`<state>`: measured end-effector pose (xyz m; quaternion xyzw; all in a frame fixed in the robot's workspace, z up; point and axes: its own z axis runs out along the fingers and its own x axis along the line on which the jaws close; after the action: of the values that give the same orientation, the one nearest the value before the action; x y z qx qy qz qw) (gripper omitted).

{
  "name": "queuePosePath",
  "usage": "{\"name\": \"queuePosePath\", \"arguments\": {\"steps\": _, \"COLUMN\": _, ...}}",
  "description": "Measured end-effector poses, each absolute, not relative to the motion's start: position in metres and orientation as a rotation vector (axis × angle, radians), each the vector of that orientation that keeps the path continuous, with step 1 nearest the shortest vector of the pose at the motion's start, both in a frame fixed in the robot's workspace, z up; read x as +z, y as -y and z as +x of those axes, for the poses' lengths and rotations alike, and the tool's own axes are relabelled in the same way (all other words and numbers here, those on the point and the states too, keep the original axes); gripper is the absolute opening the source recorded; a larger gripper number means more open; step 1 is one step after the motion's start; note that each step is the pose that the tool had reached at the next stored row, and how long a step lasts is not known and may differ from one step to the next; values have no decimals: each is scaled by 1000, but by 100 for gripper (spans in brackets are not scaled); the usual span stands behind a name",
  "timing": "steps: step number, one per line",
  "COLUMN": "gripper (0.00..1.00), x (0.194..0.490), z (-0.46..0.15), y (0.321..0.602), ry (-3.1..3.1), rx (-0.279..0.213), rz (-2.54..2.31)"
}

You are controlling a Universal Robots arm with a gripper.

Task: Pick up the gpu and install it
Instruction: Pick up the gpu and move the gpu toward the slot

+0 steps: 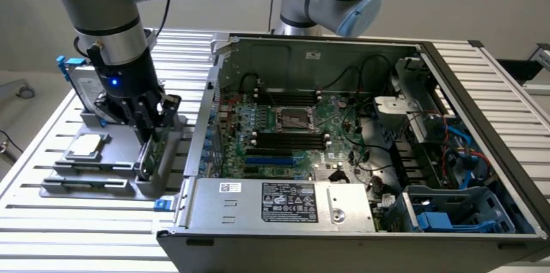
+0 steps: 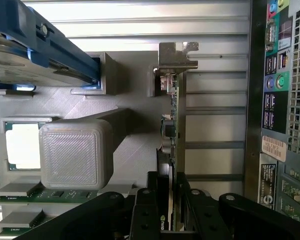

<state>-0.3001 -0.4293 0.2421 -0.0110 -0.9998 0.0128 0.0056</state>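
Gripper (image 2: 167, 197): half-closed astride gpu (image 2: 168, 132), apparently pinching it | gpu: on edge in grey holder (image 2: 135, 160) | holder: beside computer case (image 1: 344, 248)

One high overview, one close wrist view.
You see the whole table (image 1: 35, 132) from high up, angled down; the wrist looks straight down, close, on the holder (image 1: 90, 186), which both views share.

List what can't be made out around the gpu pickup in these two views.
- Exterior view: the far upper part of the gpu in its gray holder, hidden behind the tool.
- Wrist view: the gpu's near end, covered by the tool.
- Exterior view: motherboard slots, too small to tell which is free.
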Motion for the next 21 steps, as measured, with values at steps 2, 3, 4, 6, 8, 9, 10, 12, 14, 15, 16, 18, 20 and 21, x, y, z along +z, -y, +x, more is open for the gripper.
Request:
{"name": "queuePosePath", "arguments": {"steps": 2, "gripper": 26, "x": 242, "z": -300, "y": 429, "ry": 3130, "rx": 40, "rz": -34}}
{"name": "queuePosePath", "arguments": {"steps": 3, "gripper": 26, "x": 242, "z": -300, "y": 429, "ry": 3130, "rx": 40, "rz": -34}}
{"name": "queuePosePath", "arguments": {"steps": 4, "gripper": 26, "x": 242, "z": -300, "y": 429, "ry": 3130, "rx": 40, "rz": -34}}
{"name": "queuePosePath", "arguments": {"steps": 6, "gripper": 26, "x": 242, "z": -300, "y": 429, "ry": 3130, "rx": 40, "rz": -35}}
{"name": "queuePosePath", "arguments": {"steps": 8, "gripper": 26, "x": 242, "z": -300, "y": 429, "ry": 3130, "rx": 40, "rz": -34}}
{"name": "queuePosePath", "arguments": {"steps": 9, "gripper": 26, "x": 242, "z": -300, "y": 429, "ry": 3130, "rx": 40, "rz": -34}}
{"name": "queuePosePath", "arguments": {"steps": 10, "gripper": 26, "x": 242, "z": -300, "y": 429, "ry": 3130, "rx": 40, "rz": -35}}
{"name": "queuePosePath", "arguments": {"steps": 12, "gripper": 26, "x": 242, "z": -300, "y": 429, "ry": 3130, "rx": 40, "rz": -35}}
{"name": "queuePosePath", "arguments": {"steps": 14, "gripper": 26, "x": 243, "z": -300, "y": 429, "ry": 3131, "rx": 40, "rz": -35}}
{"name": "queuePosePath", "arguments": {"steps": 15, "gripper": 26, "x": 244, "z": -300, "y": 429, "ry": 3131, "rx": 40, "rz": -34}}
{"name": "queuePosePath", "arguments": {"steps": 16, "gripper": 26, "x": 245, "z": -300, "y": 429, "ry": 3131, "rx": 40, "rz": -35}}
{"name": "queuePosePath", "arguments": {"steps": 18, "gripper": 26, "x": 246, "z": -300, "y": 429, "ry": 3132, "rx": 39, "rz": -35}}
{"name": "queuePosePath", "arguments": {"steps": 20, "gripper": 26, "x": 248, "z": -300, "y": 429, "ry": 3133, "rx": 39, "rz": -35}}
{"name": "queuePosePath", "arguments": {"steps": 21, "gripper": 26, "x": 249, "z": -300, "y": 429, "ry": 3134, "rx": 39, "rz": -35}}
